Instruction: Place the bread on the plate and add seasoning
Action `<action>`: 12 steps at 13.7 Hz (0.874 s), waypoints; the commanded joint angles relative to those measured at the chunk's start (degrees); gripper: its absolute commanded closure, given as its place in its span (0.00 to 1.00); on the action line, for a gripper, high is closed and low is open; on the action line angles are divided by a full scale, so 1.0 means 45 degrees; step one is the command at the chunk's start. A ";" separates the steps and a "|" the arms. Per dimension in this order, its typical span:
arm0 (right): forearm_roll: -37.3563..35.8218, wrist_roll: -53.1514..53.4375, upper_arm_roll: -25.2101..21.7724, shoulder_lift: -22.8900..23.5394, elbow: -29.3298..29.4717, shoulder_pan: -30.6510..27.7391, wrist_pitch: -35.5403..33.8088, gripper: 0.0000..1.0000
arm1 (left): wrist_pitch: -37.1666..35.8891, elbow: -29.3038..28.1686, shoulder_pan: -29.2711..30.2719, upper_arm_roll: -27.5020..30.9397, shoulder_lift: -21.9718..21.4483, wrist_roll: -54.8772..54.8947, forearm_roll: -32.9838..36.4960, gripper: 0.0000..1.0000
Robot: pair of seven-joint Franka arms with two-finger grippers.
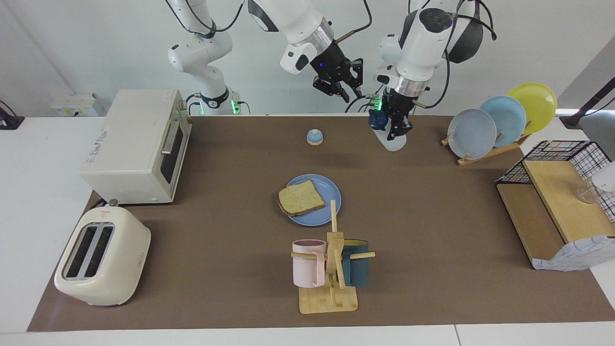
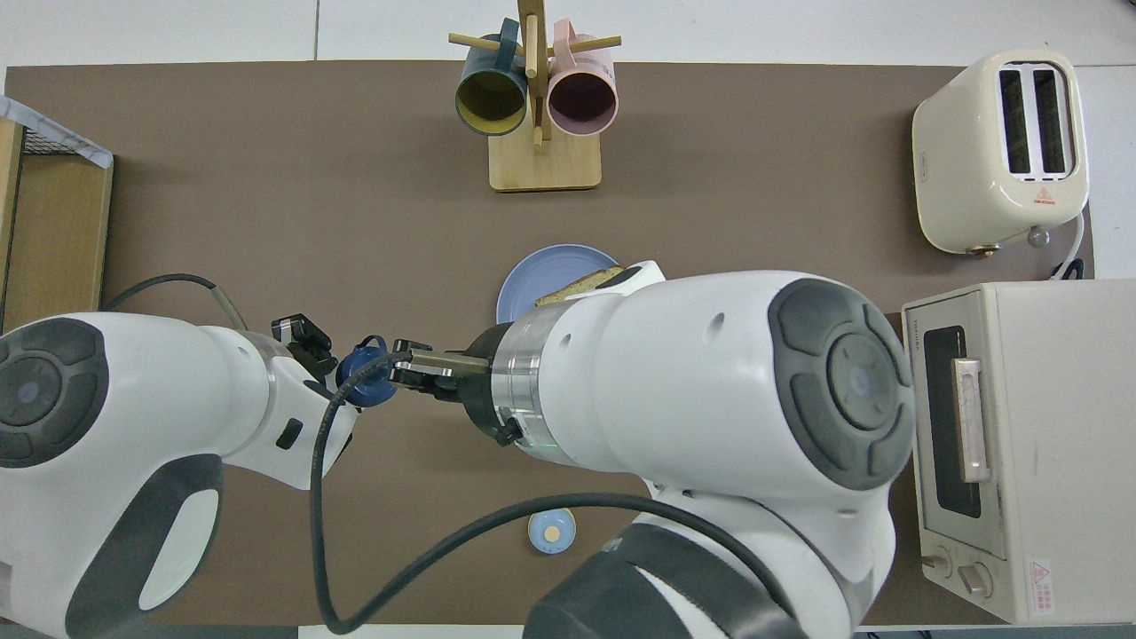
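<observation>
Bread (image 1: 301, 197) sits on plate (image 1: 314, 200), mid-table; first step looks done. I hold seasoning (image 1: 387, 132) clamped in left gripper (image 1: 397, 129), up over table's robot edge, bottle tilted. Right gripper (image 1: 342, 87) raised near it; can't tell its fingers. Next, I'd open seasoning's cap with right gripper.
</observation>
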 commanded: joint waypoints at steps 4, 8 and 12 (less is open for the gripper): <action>-0.0124 0.0374 0.0014 0.0847 0.0105 0.0714 0.1731 0.65 | 0.0131 -0.0341 -0.0107 0.0058 -0.0392 0.0026 -0.0014 1.00; -0.0436 0.0530 0.0014 0.0828 0.0086 0.0754 0.1712 0.66 | 0.0131 -0.0341 -0.0107 0.0058 -0.0392 -0.0071 -0.0014 1.00; -0.0437 0.0511 0.0014 0.0828 0.0028 0.0754 0.1712 0.80 | 0.0131 -0.0341 -0.0107 0.0058 -0.0373 -0.0091 -0.0014 1.00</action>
